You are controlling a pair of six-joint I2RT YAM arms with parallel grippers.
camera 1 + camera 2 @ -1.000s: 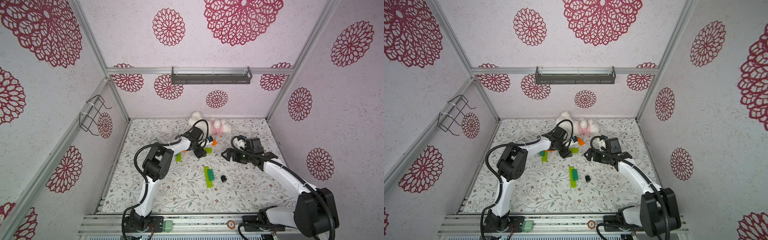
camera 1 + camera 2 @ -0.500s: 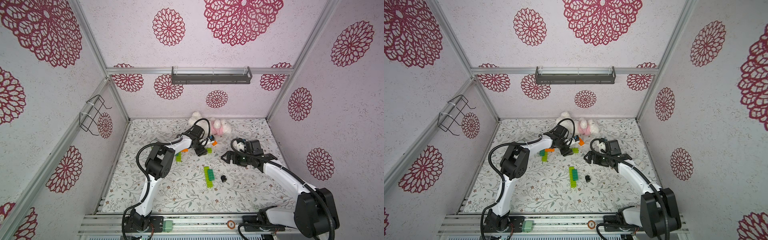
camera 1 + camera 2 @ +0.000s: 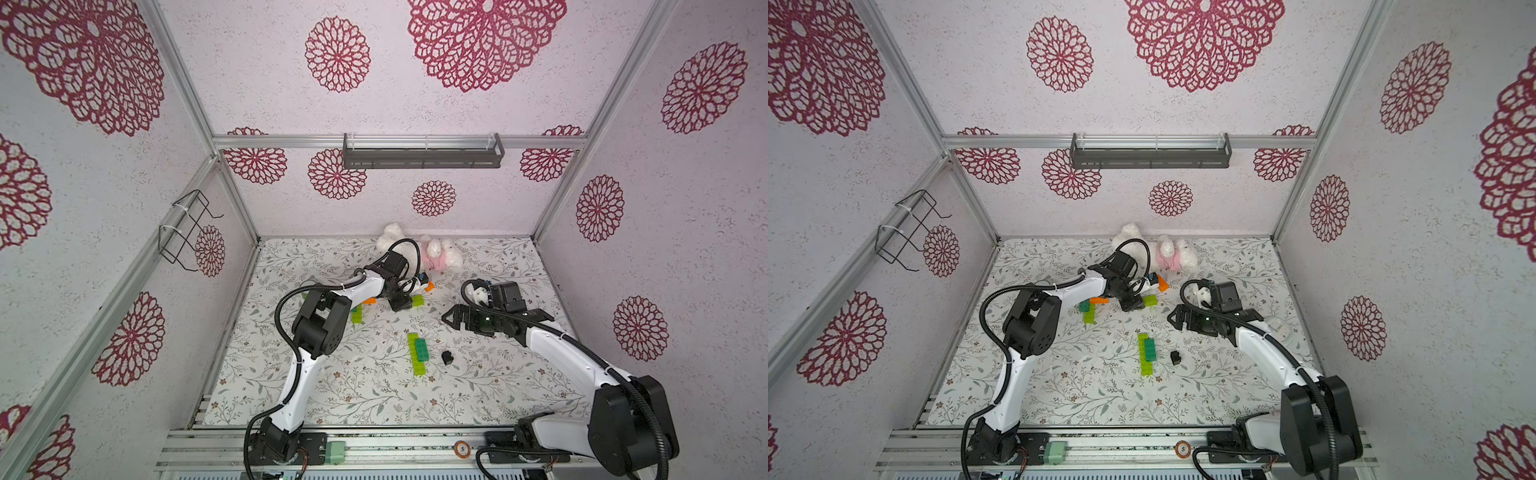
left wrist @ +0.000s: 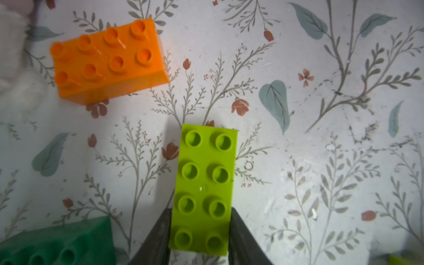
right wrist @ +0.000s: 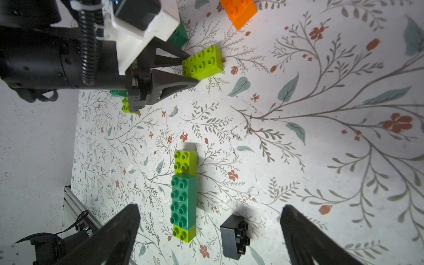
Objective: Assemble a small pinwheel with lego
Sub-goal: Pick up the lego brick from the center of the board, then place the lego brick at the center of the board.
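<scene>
My left gripper [image 4: 200, 210] is closing on one end of a lime green lego brick [image 4: 204, 190] that lies studs up on the table; both top views show this brick [image 3: 417, 302] [image 3: 1150, 300]. An orange brick [image 4: 107, 59] lies just beyond it. My right gripper [image 5: 210, 207] hangs open above the table with nothing in it. Below it lie a lime brick with a dark green brick stacked on top [image 5: 184, 195] and a black brick [image 5: 234, 236] on its side. Both top views show the stack [image 3: 417, 349] and the black brick [image 3: 1175, 358].
Under my left arm sit an orange brick [image 3: 368, 300], a dark green brick [image 4: 57, 243] and a lime brick [image 3: 357, 316]. A white and pink plush toy [image 3: 432, 257] lies by the back wall. A grey shelf [image 3: 422, 156] and a wire basket [image 3: 187, 228] hang on the walls.
My left gripper's jaws are closing in from wide apart onto the lime green brick. My right gripper has drifted slightly toward the front, still open.
</scene>
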